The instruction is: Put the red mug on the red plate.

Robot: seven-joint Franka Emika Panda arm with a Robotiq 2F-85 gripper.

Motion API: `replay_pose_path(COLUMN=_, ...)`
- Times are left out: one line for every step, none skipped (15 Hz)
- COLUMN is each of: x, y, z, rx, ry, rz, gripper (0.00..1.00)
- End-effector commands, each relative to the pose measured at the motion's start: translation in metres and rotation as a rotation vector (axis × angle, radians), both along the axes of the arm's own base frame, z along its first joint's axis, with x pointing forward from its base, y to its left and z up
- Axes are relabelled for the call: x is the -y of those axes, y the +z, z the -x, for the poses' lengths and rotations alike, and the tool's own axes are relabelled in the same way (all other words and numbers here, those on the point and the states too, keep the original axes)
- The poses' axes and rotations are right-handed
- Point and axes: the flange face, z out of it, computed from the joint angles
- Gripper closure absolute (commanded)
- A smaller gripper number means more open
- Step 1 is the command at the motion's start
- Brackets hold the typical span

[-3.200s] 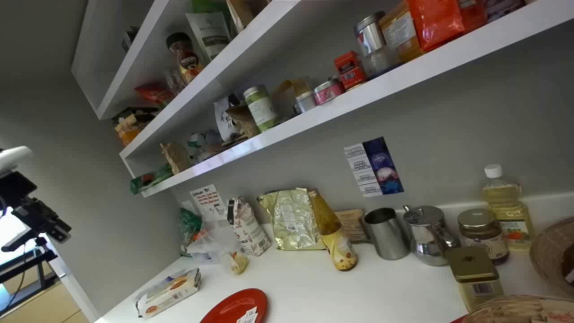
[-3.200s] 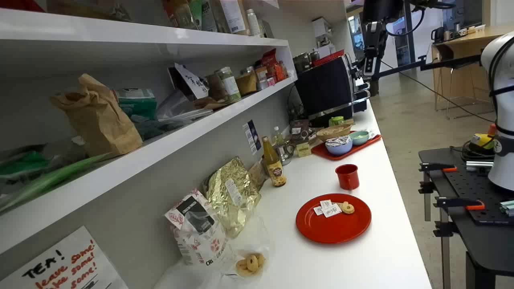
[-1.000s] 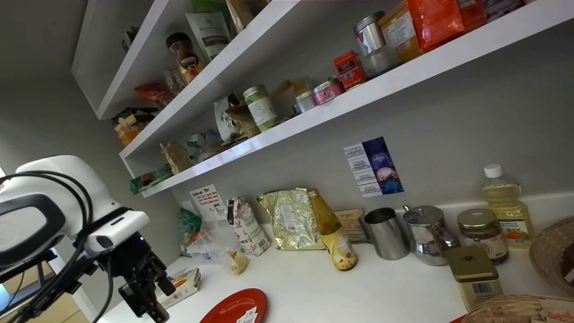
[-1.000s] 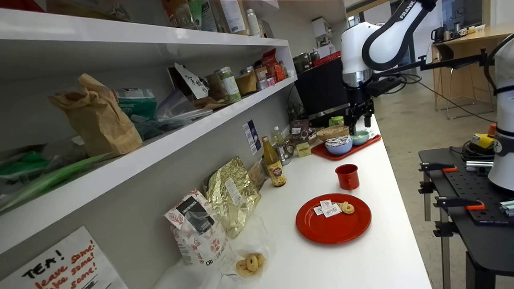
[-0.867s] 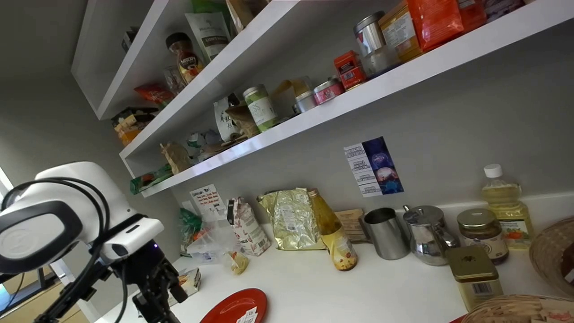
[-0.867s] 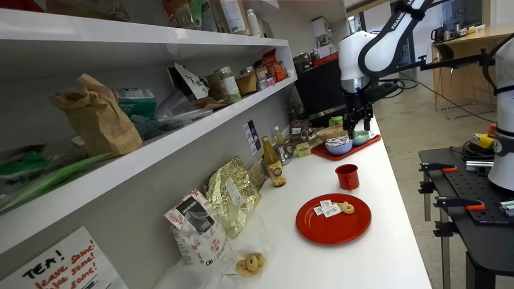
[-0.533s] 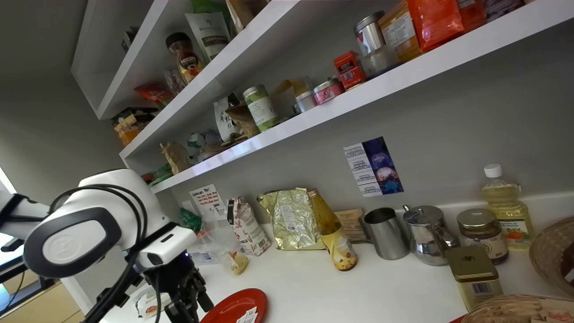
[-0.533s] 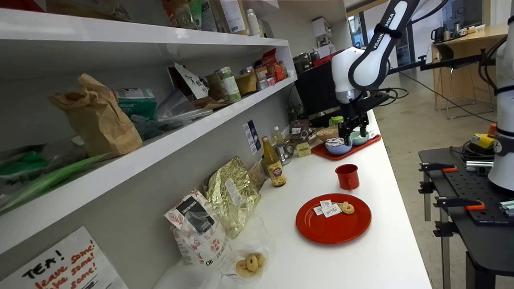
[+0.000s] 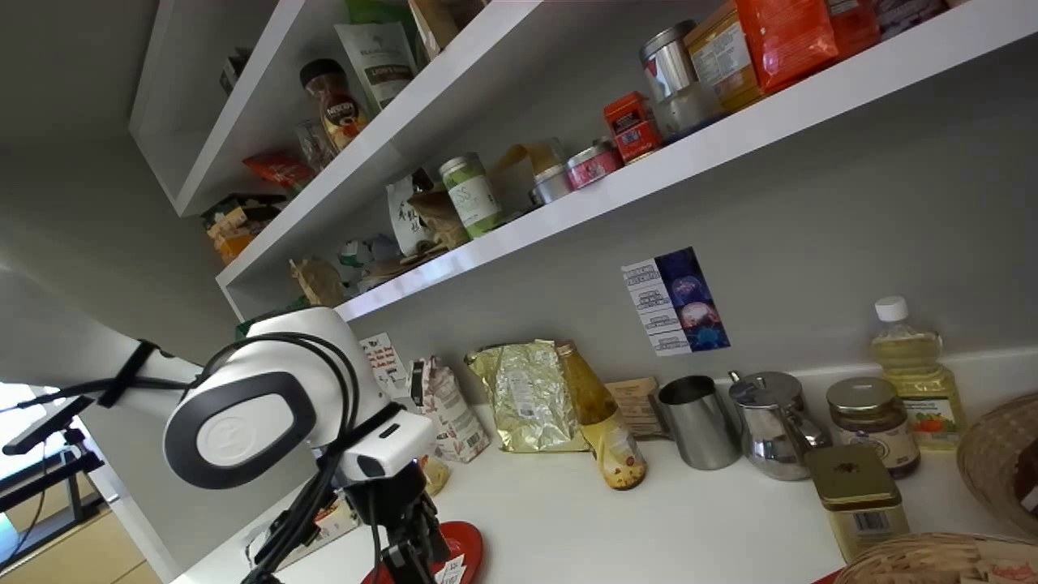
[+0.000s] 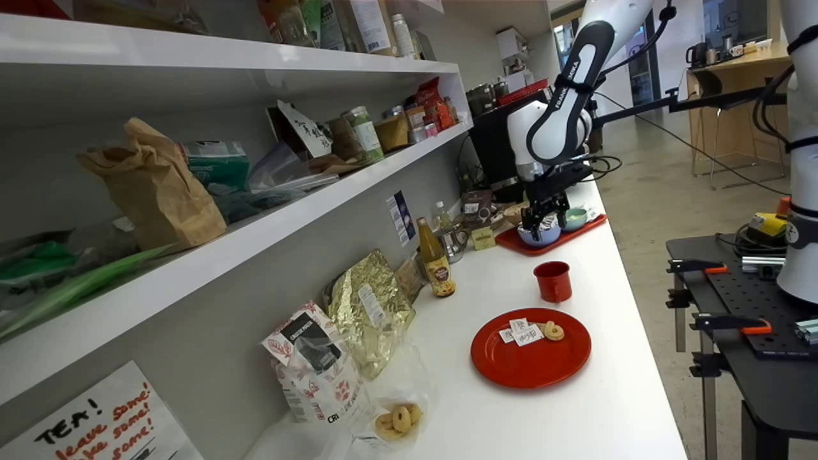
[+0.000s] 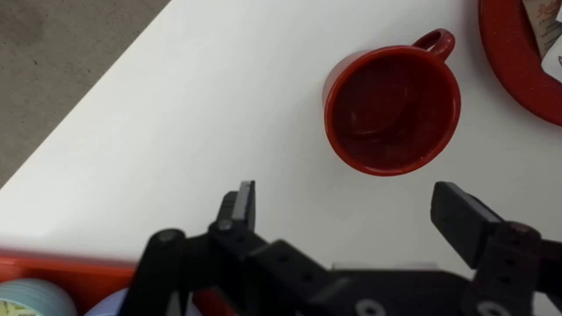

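Red mug (image 11: 390, 109): standing upright on the surface (image 10: 613, 396), near the red plate (image 10: 524, 367) but apart from it, its handle turned that way.
Red plate: flat on the surface, with paper packets (image 10: 525, 333) and ring biscuits (image 10: 552, 331) lying on the side nearer the mug.
Claw (image 11: 344, 193): wide apart, with nothing in its grasp; in the wrist view the mug lies just past its tips, nearer one of them. Its height above the surface I cannot tell.
Mug onto plate, done: nothing that shows; with the claw near the mug, the step in hand looks like the approach.
Mug onto plate, left: practically everything, I judge: line up, grip, lift, carry across, set down beside the packets and biscuits, let go.
Surface: long and white, running along a grey wall (image 9: 811, 227). A red tray (image 10: 588, 227) holds a foil-covered bowl (image 10: 540, 237) and a mint bowl (image 10: 575, 219); by the wall are a yellow bottle (image 10: 437, 259), a gold bag (image 10: 370, 313) and a white bag (image 10: 316, 361).
Shelves (image 9: 519, 235): above the surface, holding among other things a green jar (image 9: 472, 195) and a brown paper bag (image 10: 156, 188).
Room: looks like a kitchen; a dark bench (image 10: 767, 383) near the surface bears the arm's base (image 10: 802, 268), and a wooden counter (image 10: 748, 71) stands in the background.
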Motion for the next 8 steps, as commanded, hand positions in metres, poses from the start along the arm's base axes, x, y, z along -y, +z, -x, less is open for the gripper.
replay_pose_path(x=-0.001, y=-0.028, z=-0.013, rx=-0.045, ry=-0.011, rz=-0.024, gripper=0.00)
replay_pose_path(x=-0.003, y=-0.037, z=-0.011, rx=-0.061, ry=-0.013, rz=-0.031, gripper=0.00)
replay_pose_path(x=-0.004, y=-0.043, z=-0.010, rx=-0.073, ry=-0.016, rz=-0.038, gripper=0.00)
replay_pose_path(x=-0.004, y=-0.050, z=-0.008, rx=-0.085, ry=-0.019, rz=-0.042, gripper=0.00)
replay_pose_path(x=-0.005, y=-0.055, z=-0.006, rx=-0.095, ry=-0.022, rz=-0.048, gripper=0.00)
replay_pose_path(x=-0.004, y=-0.060, z=-0.004, rx=-0.104, ry=-0.025, rz=-0.051, gripper=0.00)
replay_pose_path(x=-0.004, y=-0.063, z=-0.003, rx=-0.111, ry=-0.028, rz=-0.054, gripper=0.00)
replay_pose_path(x=-0.004, y=-0.067, z=-0.002, rx=-0.117, ry=-0.031, rz=-0.056, gripper=0.00)
